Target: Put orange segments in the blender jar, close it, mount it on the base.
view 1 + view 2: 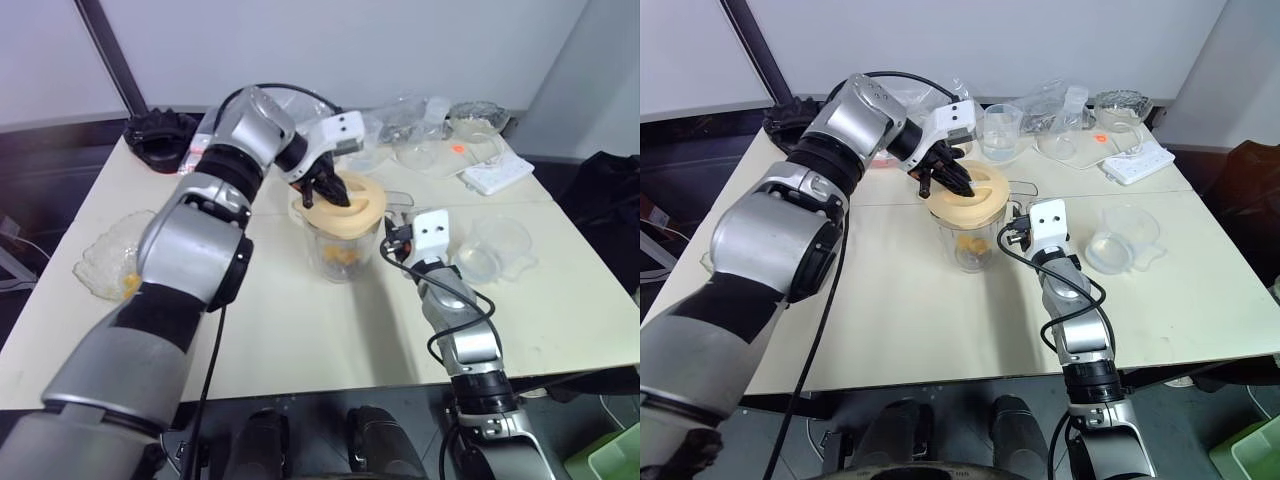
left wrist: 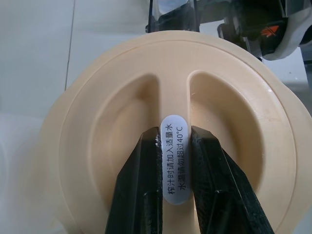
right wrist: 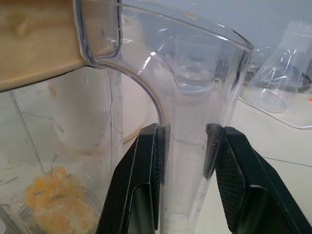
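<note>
Tall clear plastic blender jar [image 1: 975, 245] stands upright on the pale tabletop [image 1: 900, 310], about mid-table. Glossy yellow-orange orange segments [image 3: 58, 204] lie heaped at the jar bottom. Round pale-orange lid [image 2: 165, 126] sits on the jar mouth; whether fully seated cannot be told. Left gripper [image 2: 171, 185] comes down onto the lid from the far left side, its two black fingers [image 2: 139, 195] clenched on the raised centre rib of the lid, which carries a small white oval label [image 2: 174, 158] with printed characters. Right gripper [image 3: 187, 165] reaches in level from the near right side, its black fingers [image 3: 141, 180] grasping the clear side handle [image 3: 187, 146] of the jar, one pad on each side of the handle. Scalloped clear glass bowl [image 1: 108, 255] at the left table edge, with a little orange fruit in it, partly hidden by the left arm. Smaller clear measuring cup [image 1: 1122, 238] lies to the right of the jar, well apart from it. Clear plastic beaker [image 1: 1001, 130] upright at the far side, beside crumpled clear plastic wrapping [image 1: 1055, 105]. White power strip [image 1: 1137, 163] at the far right. Black ridged object [image 1: 160, 138] at the far left corner; kind not discernible
</note>
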You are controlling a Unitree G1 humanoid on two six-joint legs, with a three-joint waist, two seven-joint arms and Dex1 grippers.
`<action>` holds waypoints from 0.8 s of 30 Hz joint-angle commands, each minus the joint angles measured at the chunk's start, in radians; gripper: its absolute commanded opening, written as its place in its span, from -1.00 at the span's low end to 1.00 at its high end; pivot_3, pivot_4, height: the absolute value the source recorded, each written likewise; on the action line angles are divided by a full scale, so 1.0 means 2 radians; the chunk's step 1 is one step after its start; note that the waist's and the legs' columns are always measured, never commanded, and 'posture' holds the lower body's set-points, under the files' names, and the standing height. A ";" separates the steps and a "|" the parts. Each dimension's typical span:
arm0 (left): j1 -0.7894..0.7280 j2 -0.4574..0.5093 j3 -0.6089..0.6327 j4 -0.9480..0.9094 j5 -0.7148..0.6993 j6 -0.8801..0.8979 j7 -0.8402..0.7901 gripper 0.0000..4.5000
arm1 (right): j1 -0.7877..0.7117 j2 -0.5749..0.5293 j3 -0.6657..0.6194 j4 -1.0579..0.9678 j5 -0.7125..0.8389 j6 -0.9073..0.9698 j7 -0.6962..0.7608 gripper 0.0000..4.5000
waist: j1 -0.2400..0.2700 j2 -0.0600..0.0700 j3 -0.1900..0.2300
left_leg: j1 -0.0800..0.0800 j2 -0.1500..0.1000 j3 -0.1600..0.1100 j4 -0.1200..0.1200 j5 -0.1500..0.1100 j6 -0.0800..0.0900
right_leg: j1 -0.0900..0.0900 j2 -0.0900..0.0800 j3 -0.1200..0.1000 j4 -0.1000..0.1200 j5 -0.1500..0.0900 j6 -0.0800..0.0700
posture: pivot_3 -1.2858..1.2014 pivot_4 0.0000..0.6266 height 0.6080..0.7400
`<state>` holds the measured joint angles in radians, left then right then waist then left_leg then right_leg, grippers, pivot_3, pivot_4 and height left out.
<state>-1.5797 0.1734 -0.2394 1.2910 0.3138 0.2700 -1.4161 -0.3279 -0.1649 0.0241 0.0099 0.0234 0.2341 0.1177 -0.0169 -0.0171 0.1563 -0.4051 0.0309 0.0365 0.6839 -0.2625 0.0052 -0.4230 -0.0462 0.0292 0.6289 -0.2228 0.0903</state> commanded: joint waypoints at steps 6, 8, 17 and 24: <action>0.036 -0.017 -0.009 0.018 0.008 0.026 0.060 -0.90 | -0.022 0.010 0.019 -0.019 -0.009 -0.016 0.010 -0.55 | 0.001 0.000 0.000 | 0.000 0.000 -0.001 0.000 0.000 0.000 | 0.000 0.000 0.000 0.000 0.000 0.000 | 0.03 -0.52 1.00; 0.037 -0.016 -0.009 0.016 0.007 0.020 0.057 -0.90 | -0.023 0.009 0.018 -0.017 -0.009 -0.017 0.011 -0.55 | 0.001 0.000 0.000 | 0.000 0.000 -0.001 0.000 0.000 0.000 | 0.000 0.000 0.000 0.000 0.000 0.000 | 0.03 -0.52 1.00; 0.024 -0.006 -0.006 0.003 -0.002 -0.002 0.014 -0.67 | -0.017 0.003 0.016 -0.019 -0.009 -0.018 0.016 -0.55 | -0.001 0.000 0.000 | -0.001 0.000 -0.001 0.000 0.000 0.000 | 0.000 -0.001 0.000 -0.001 0.000 0.000 | 0.03 -0.52 1.00; -0.034 -0.003 0.026 -0.056 -0.048 -0.022 -0.021 0.65 | -0.009 -0.009 0.013 -0.023 -0.010 -0.015 0.026 -0.55 | -0.002 0.001 0.004 | -0.003 0.000 0.000 -0.002 0.000 0.000 | -0.004 0.000 0.000 -0.001 0.001 -0.002 | 0.03 -0.52 1.00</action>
<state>-1.5828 0.1872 -0.2200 1.2343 0.2716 0.2151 -1.4601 -0.3382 -0.1769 0.0151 0.0048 0.0256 0.2213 0.1487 -0.0200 -0.0152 0.1645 -0.4130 0.0303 0.0356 0.6801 -0.2626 0.0051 -0.4320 -0.0458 0.0287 0.6271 -0.2212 0.0867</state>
